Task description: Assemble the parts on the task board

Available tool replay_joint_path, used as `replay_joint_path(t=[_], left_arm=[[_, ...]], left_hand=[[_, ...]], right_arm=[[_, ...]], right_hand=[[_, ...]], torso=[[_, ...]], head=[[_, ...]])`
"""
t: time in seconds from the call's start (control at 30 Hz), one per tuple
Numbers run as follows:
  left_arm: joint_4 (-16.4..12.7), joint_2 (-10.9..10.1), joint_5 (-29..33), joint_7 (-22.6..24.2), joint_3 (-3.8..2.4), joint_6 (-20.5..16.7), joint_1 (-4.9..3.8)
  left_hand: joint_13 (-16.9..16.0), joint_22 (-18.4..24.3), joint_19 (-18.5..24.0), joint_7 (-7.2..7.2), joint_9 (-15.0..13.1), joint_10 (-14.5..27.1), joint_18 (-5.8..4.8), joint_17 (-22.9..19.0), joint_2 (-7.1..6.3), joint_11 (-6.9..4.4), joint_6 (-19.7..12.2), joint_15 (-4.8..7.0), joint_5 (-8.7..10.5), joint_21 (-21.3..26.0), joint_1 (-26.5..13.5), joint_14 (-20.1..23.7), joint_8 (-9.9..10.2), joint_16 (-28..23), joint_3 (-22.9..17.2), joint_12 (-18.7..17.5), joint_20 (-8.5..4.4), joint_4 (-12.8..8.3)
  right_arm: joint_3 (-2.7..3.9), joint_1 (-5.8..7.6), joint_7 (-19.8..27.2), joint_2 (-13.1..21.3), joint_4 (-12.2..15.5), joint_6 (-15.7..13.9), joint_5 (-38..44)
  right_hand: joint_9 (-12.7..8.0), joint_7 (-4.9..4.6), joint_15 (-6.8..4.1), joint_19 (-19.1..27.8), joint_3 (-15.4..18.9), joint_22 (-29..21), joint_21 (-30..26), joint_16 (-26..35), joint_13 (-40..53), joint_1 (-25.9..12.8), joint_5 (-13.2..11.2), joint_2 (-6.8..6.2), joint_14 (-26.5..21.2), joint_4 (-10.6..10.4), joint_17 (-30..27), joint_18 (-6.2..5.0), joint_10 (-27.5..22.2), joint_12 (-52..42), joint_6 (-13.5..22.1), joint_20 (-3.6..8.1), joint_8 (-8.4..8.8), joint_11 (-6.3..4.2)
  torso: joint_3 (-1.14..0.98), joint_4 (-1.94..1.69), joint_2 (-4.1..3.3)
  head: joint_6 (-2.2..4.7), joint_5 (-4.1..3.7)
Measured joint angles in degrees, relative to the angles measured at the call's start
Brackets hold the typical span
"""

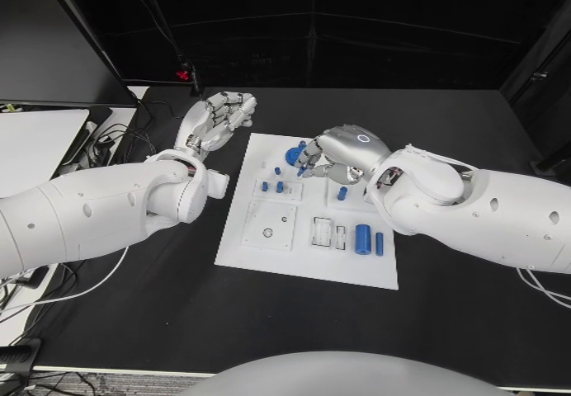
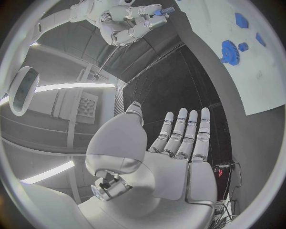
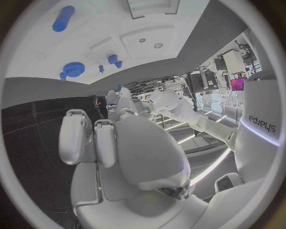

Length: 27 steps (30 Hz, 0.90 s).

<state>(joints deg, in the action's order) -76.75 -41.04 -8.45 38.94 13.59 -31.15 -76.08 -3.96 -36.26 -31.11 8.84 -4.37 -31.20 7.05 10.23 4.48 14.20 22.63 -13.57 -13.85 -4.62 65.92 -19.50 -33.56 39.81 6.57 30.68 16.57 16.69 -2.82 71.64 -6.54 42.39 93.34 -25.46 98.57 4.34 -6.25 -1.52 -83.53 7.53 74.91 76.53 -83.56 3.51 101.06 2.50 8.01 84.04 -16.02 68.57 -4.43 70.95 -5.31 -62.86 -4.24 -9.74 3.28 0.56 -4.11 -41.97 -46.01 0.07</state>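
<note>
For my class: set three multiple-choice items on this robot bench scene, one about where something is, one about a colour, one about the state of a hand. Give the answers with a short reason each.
1. Where is the left hand?
A. over the middle of the task board
B. off the board's far left corner, over the black table
C. resting on the two blue cylinders

2. What colour is the gear on the task board?
A. blue
B. red
C. yellow

3. What is the right hand doing?
A. lying flat and empty on the table
B. pinching a small blue part in its fingertips
C. gripping the board's edge

Answers: 1 B, the head view shows it spread beside the board, over the table. 2 A, it is blue like the other parts. 3 B, the left wrist view shows the small blue part between its fingertips.
</note>
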Motion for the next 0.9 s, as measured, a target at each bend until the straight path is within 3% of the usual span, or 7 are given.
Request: replay_joint_path(t=[0.43, 0.9], left_arm=[[0.15, 0.04, 0.00, 0.00, 0.00, 0.04, 0.07], [0.21, 0.19, 0.01, 0.00, 0.00, 0.06, 0.14]], left_hand=[[0.00, 0.00, 0.00, 0.00, 0.00, 0.00, 0.00, 0.00, 0.23, 0.00, 0.00, 0.00, -0.21, 0.00, 0.23, 0.00, 0.00, 0.23, 0.00, 0.00, 0.00, 0.00], [0.00, -0.01, 0.00, 0.00, -0.01, 0.00, 0.00, -0.04, 0.23, 0.00, 0.00, 0.00, -0.20, 0.00, 0.23, 0.00, 0.00, 0.23, 0.00, 0.00, 0.00, 0.00]], right_arm=[[-0.08, -0.90, 1.09, -3.93, -1.89, 3.50, -0.76], [-0.12, -2.79, 1.16, -6.34, -3.75, 7.95, 0.03]], right_hand=[[0.00, -0.12, 0.21, -0.20, -0.31, 0.00, 0.00, -0.14, 0.00, 0.16, -0.13, 0.16, -0.20, 0.31, 0.00, 0.00, 0.20, 0.77, 0.11, -0.20, 0.34, 0.21], [-0.01, -0.32, 0.41, 0.00, -0.63, 0.00, 0.00, -0.12, 0.00, 0.30, 0.12, 0.14, 0.00, 0.32, -0.28, 0.00, 0.20, 1.16, 0.30, -0.40, 0.95, 0.21]], torso=[[-0.02, 0.03, -0.01], [-0.01, 0.12, 0.04]], head=[[-2.03, 1.85], [-3.07, 2.05]])
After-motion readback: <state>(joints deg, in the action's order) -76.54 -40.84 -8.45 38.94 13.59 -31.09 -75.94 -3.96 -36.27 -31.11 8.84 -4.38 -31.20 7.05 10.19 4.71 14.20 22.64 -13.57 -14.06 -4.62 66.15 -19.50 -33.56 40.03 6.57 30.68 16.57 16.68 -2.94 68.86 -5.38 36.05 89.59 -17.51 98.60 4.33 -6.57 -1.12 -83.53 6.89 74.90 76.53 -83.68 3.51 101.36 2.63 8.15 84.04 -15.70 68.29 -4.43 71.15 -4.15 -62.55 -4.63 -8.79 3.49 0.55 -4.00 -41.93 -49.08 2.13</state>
